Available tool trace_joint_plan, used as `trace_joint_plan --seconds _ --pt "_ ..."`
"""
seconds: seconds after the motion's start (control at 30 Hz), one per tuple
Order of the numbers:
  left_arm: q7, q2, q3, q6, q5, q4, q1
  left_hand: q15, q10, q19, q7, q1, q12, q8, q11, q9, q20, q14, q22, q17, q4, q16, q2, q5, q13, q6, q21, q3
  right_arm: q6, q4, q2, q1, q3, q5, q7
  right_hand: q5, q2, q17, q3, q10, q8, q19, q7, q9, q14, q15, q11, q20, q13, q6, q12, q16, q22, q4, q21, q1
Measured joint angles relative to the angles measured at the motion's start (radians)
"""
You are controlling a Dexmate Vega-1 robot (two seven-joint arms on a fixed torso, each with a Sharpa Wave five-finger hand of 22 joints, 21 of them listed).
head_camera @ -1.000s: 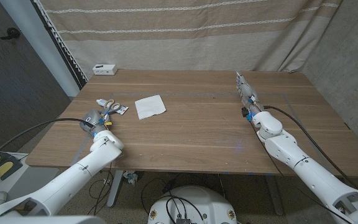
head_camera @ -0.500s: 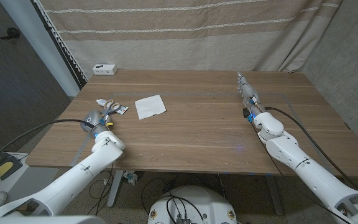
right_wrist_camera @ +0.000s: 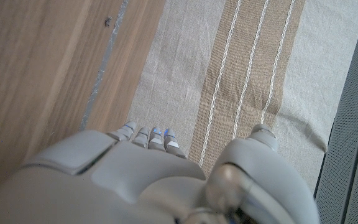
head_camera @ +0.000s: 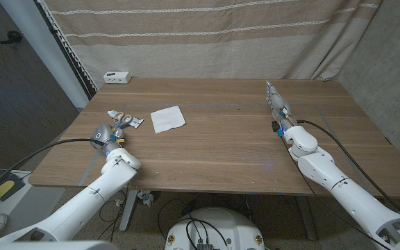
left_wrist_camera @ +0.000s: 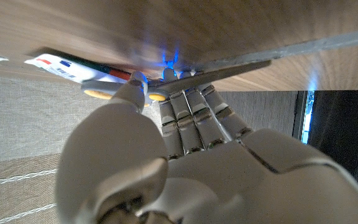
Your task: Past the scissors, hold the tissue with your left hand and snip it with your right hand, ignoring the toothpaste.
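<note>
a wooden bench [head_camera: 214, 139] with a brown, straight-grained top stands in the middle of the room, a thin pale line of tape running across it near the far side. behind it hangs a beige curtain [head_camera: 207, 35] crossed by several white horizontal stripes, falling in soft folds down to the far edge of the bench. on the left a dark grey wall panel [head_camera: 19, 76] stands beside a pale slanting post [head_camera: 54, 48]. a small white box [head_camera: 117, 77] sits at the far left corner of the bench. on the right the wall [head_camera: 394, 62] is a plain grey-beige. under the bench, loose cables [head_camera: 144, 201] lie on a dark floor. the light is dim and even.
</note>
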Motion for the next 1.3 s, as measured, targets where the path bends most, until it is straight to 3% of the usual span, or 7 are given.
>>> trace_joint_plan --seconds 0.2,0.27,0.4,0.5,0.6,1.0,1.3 --pt "0.0 -0.005 -0.03 0.0 0.0 -0.017 0.026 -0.016 -0.021 -0.048 -0.016 -0.045 0.041 0.085 -0.022 0.199 0.004 0.081 0.237 0.0 -0.038 0.115 0.008 -0.006 0.175 -0.08 0.107 0.04 -0.003 -0.006 0.0 -0.003 0.0 -0.001 -0.004 0.0 0.0 0.0 0.0 0.0 0.0 0.0 0.0 0.0 0.0 0.0 0.0 0.0 0.0 0.0 0.0 0.0 0.0 0.0 0.0 0.0" --pt "0.04 -0.007 -0.046 -0.092 -0.017 -0.023 0.037 -0.027 -0.015 -0.051 -0.02 -0.046 0.048 0.086 -0.028 0.222 0.001 0.23 0.24 0.002 -0.04 0.131 0.007 -0.007 0.186 -0.09 0.108 0.072 -0.004 -0.008 0.0 -0.003 0.0 -0.002 -0.005 0.0 0.0 0.0 -0.003 0.0 0.0 0.0 0.0 0.0 0.0 0.0 0.0 0.0 0.0 0.0 0.0 0.0 0.0 0.003 0.0 0.0" --pt "0.058 -0.013 -0.061 -0.142 -0.019 -0.025 0.054 -0.094 0.056 -0.051 -0.029 -0.101 0.045 0.111 -0.068 0.249 0.001 0.302 0.234 0.549 -0.039 0.15 0.043 -0.008 0.195 -0.097 0.118 0.08 -0.004 -0.012 0.0 -0.006 0.0 -0.003 -0.009 0.0 0.0 0.0 -0.003 0.0 0.0 0.0 0.0 0.0 0.0 0.0 0.0 0.0 0.0 0.0 0.0 0.0 0.0 0.003 0.0 0.0" --pt "0.082 -0.015 -0.074 -0.217 -0.02 -0.025 0.063 -0.094 0.089 -0.051 -0.027 -0.104 0.045 0.107 -0.08 0.259 0.001 0.302 0.234 0.608 -0.003 0.15 0.04 -0.008 0.191 -0.105 0.119 0.11 -0.004 -0.019 0.0 -0.01 0.001 -0.004 -0.011 0.0 0.005 0.0 -0.003 0.0 0.0 0.0 0.0 0.0 0.0 0.0 0.0 0.0 0.0 0.0 0.0 0.0 0.0 0.003 0.0 0.005" --pt "0.09 -0.017 -0.08 -0.256 -0.02 -0.024 0.068 -0.094 0.166 -0.051 -0.025 -0.115 0.045 0.114 -0.123 0.278 0.001 0.303 0.23 0.61 0.143 0.15 0.032 -0.008 0.167 -0.103 0.129 0.255 -0.004 -0.022 -0.001 -0.012 0.001 -0.005 -0.012 0.0 0.005 0.0 -0.003 0.0 0.0 0.0 0.0 0.0 0.0 0.0 0.0 0.0 0.0 0.0 0.0 0.0 0.0 0.003 0.0 0.005" --pt "0.119 -0.033 -0.12 -0.426 -0.028 -0.004 0.1 -0.122 0.2 -0.049 -0.038 -0.162 0.063 0.111 -0.129 0.291 0.001 0.349 0.217 0.699 0.189 0.182 0.033 -0.008 0.226 -0.109 0.18 0.325 -0.011 -0.044 -0.008 -0.021 0.005 -0.009 -0.022 0.0 0.005 0.0 -0.003 0.0 0.0 0.0 0.0 0.0 0.0 0.0 0.0 0.0 0.0 0.0 0.0 0.0 0.0 0.003 0.0 0.005" --pt "0.111 -0.046 -0.141 -0.469 -0.057 -0.006 0.115 -0.112 0.217 -0.053 -0.036 -0.174 0.075 0.119 -0.134 0.309 0.003 0.333 0.231 0.77 0.185 0.228 0.04 -0.008 0.254 -0.117 0.205 0.306 -0.019 -0.052 -0.013 -0.023 0.005 -0.009 -0.021 0.0 0.005 0.0 -0.003 0.004 0.0 0.004 -0.004 0.0 0.0 0.0 -0.004 -0.003 0.0 0.004 0.0 0.0 0.0 0.003 0.0 0.005"
